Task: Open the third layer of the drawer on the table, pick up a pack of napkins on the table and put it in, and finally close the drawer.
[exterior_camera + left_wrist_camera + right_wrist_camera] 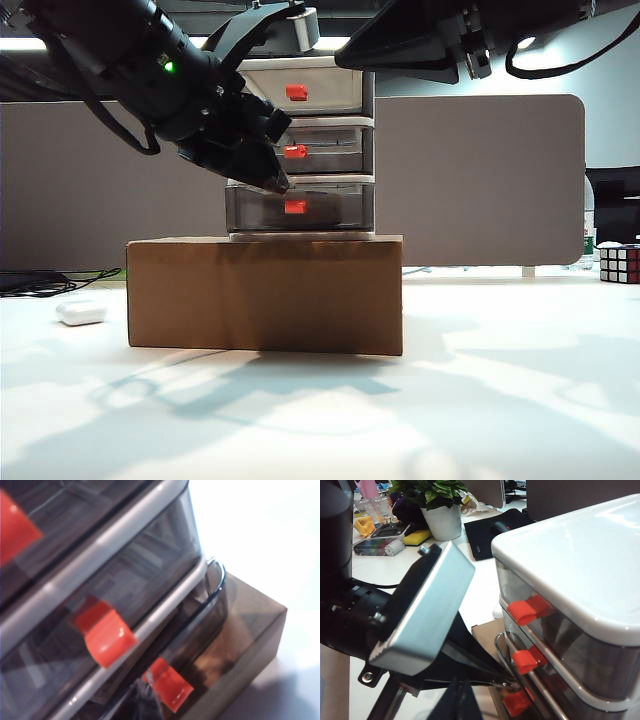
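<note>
The drawer (318,140), white-framed with three smoky-grey tiers, stands on a brown cardboard box (265,295). Its third layer (340,207) juts slightly out of the frame in the left wrist view, where its rim (216,575) and red handle (170,685) show. My left gripper (278,183) is shut, with its tip at the top front edge of that tray just above the handle; its dark blurred fingertips (150,707) sit beside the handle. My right gripper (465,702) looks shut and hovers high by the drawer's top (345,55). The pack of napkins is out of view.
A white pebble-like case (80,312) lies on the table (320,420) left of the box. A Rubik's cube (619,264) sits at the far right. Cables (45,282) trail at the back left, and a grey partition (480,180) stands behind.
</note>
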You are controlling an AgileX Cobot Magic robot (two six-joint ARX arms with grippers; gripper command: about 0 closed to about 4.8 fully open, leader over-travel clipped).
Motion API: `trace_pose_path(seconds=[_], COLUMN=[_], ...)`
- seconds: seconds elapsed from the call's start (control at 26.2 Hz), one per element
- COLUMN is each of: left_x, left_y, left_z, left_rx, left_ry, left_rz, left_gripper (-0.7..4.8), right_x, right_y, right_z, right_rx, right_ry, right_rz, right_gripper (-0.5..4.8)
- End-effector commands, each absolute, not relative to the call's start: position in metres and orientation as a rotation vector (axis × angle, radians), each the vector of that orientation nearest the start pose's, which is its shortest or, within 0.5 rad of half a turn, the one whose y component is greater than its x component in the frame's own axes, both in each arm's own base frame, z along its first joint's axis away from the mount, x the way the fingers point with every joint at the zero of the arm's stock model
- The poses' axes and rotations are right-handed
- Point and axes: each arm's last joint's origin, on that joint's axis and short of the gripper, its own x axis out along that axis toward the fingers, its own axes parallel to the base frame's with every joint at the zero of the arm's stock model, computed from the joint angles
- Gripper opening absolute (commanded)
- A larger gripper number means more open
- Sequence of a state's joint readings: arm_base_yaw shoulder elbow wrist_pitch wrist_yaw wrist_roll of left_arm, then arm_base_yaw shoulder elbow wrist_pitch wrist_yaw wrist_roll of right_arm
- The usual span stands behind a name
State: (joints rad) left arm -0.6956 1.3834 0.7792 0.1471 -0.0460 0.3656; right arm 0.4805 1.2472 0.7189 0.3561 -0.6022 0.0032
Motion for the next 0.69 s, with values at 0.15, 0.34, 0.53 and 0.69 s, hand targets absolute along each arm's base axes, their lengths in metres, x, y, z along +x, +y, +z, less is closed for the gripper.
trace_pose_path(seconds=[0.15,0.34,0.53,0.69], left_x=[0.231,0.236,0.228,0.205], left_y=[-0.189,-0.191,-0.186,-0.177], left_z=[0.228,0.226,0.229,0.242], left_rx=[0.511,0.501,0.525,0.560], left_ry=[0.282,0.258,0.309,0.383], left_rz=[-0.683,-0.669,-0.664,-0.709], left_gripper=[-0.05,-0.05,-0.05,-0.05], right_x=[0.230,0.230,0.227,0.215], right_y=[0.138,0.138,0.137,0.131], right_z=[0.270,0.269,0.271,0.285], right_rx=[0.009,0.010,0.010,-0.003], right_ry=[0.163,0.176,0.176,0.135], right_rz=[1.079,1.079,1.082,1.079], right_gripper=[-0.06,-0.06,-0.06,-0.06])
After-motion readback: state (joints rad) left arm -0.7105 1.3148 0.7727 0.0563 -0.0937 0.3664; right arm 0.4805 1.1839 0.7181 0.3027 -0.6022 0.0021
